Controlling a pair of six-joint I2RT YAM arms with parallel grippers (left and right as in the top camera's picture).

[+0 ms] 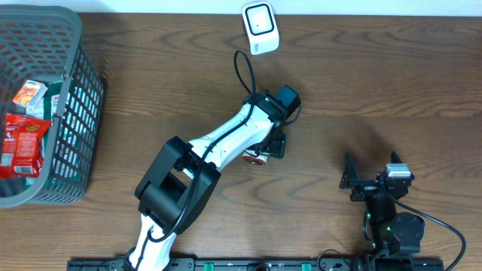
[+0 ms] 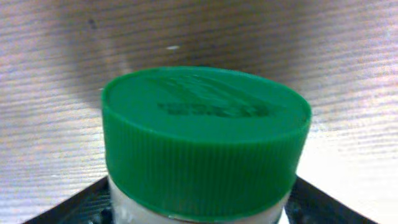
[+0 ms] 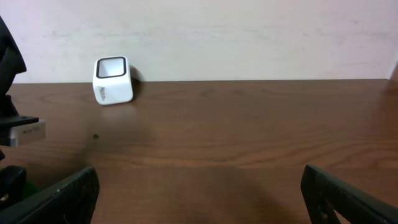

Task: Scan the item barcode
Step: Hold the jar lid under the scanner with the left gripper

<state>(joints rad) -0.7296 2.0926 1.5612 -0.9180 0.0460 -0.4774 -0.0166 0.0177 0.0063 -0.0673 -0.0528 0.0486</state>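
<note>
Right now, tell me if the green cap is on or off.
On: the green cap covers the top of the pale container.

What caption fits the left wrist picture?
Close-up of a green ribbed cap on a pale container, wooden table behind.

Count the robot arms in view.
2. The left arm stretches out to the middle of the table, above a green-capped container. The right arm sits folded at the near right edge. None seems hidden.
</note>
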